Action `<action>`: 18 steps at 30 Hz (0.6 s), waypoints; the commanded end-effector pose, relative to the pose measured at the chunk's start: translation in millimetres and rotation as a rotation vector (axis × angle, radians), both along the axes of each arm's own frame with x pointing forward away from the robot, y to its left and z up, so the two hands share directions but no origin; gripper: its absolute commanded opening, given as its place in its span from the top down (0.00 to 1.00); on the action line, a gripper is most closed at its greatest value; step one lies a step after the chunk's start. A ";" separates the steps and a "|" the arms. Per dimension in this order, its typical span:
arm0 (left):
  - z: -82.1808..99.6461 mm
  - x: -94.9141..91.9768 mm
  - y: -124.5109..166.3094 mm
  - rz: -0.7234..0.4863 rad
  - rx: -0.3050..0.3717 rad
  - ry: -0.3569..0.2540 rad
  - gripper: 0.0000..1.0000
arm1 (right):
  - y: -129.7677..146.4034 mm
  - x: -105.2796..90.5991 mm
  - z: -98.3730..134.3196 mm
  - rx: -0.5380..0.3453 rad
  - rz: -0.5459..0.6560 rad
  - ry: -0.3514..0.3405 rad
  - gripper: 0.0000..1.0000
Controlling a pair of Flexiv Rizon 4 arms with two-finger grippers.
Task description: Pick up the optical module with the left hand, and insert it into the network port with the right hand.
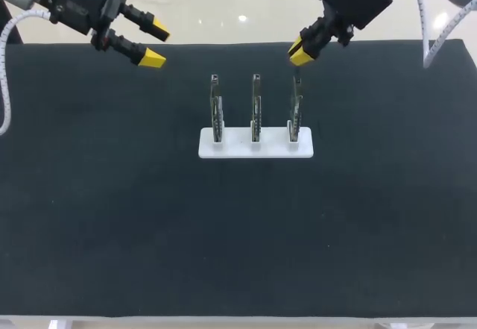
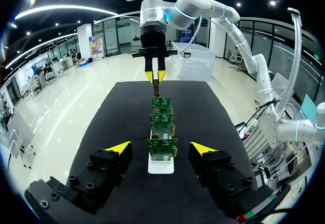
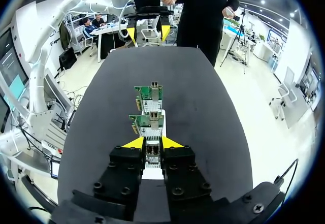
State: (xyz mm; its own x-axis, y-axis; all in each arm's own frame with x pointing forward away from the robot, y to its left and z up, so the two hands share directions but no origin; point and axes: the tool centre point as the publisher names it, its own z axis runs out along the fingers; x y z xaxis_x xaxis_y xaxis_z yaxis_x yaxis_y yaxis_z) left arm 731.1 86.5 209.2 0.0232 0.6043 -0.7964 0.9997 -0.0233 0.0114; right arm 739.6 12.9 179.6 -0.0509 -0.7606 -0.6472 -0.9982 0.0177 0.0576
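Note:
Three green network boards stand upright in a white base (image 1: 235, 147): left (image 1: 215, 110), middle (image 1: 256, 110), right (image 1: 296, 110). My right gripper (image 1: 301, 51) hangs just above and behind the right board, shut on a small dark optical module (image 2: 156, 87) that points down from its yellow tips. In the right wrist view the module (image 3: 152, 152) sits between the fingers of that gripper (image 3: 152, 145), with two boards (image 3: 149, 122) lined up ahead. My left gripper (image 1: 153, 42) stands open and empty at the far left of the table, its fingers (image 2: 118, 147) spread wide, facing the row of boards (image 2: 162, 147).
The black mat (image 1: 238, 232) covers the whole table. The base with the boards is the only thing on it, near the middle toward the back. Wide bare mat lies in front of the base and to both sides.

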 end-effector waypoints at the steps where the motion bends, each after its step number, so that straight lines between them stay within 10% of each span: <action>1: 0.5 0.6 -0.3 0.000 0.004 0.002 0.00 | -0.1 -2.1 0.6 -0.005 -0.004 -0.003 1.00; 18: 0.5 0.6 -0.3 0.000 0.004 0.002 0.00 | 0.1 -2.3 1.7 -0.013 -0.007 -0.004 1.00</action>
